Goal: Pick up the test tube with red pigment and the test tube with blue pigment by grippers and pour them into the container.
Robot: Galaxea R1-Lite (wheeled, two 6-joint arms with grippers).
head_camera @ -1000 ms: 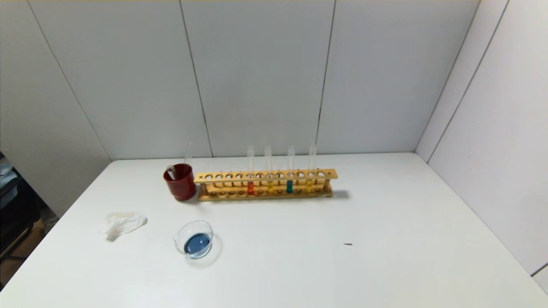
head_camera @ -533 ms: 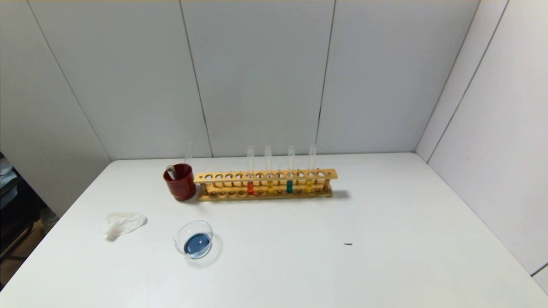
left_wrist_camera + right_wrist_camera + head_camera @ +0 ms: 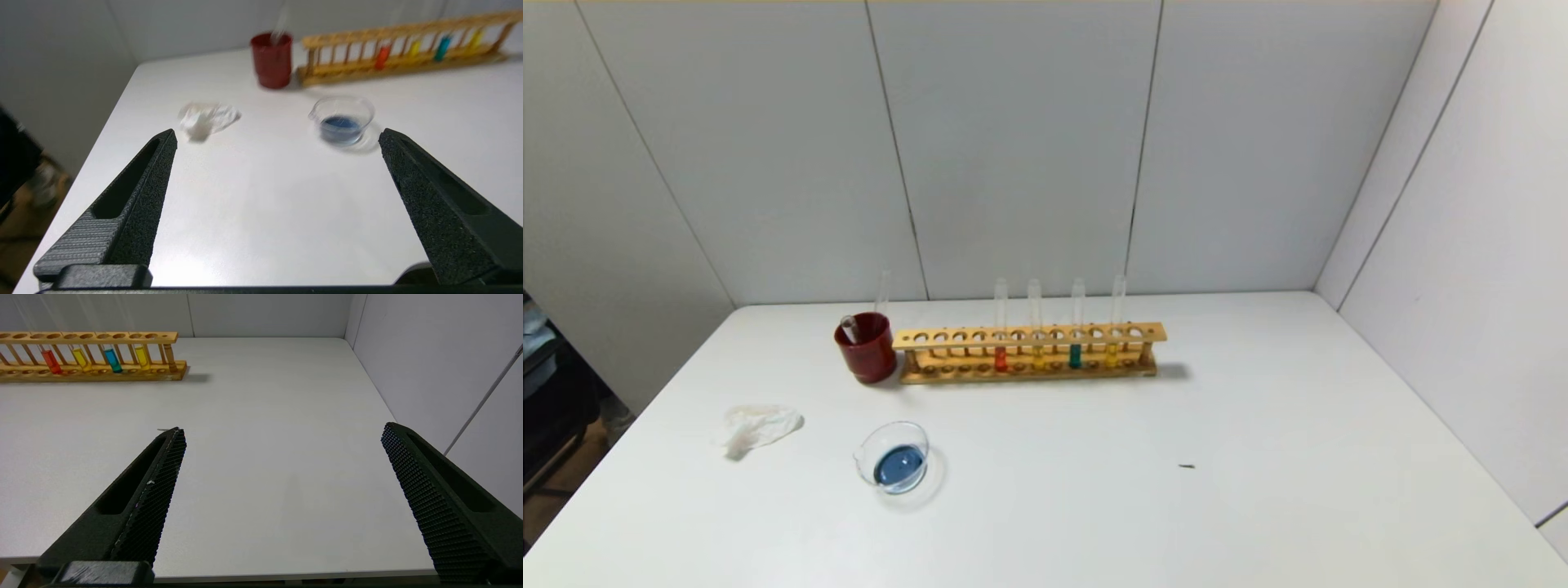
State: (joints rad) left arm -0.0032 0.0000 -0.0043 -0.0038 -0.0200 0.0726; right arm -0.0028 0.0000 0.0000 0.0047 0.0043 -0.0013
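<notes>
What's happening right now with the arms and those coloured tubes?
Left tool and right tool open, empty, near table edge. Red tube, blue tube in rack. Container holds blue liquid. Path clear.

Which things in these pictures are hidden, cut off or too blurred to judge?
- Red cup, head view: its wall hides the lower ends of the clear tubes standing in it; their contents cannot be told.
- Left gripper and right gripper: both open, seen only in their own wrist views; the head view shows neither arm.
- White crumpled thing, left wrist view: blurred; its material is unclear.
- Dark speck on the table, head view: too small to name.
</notes>
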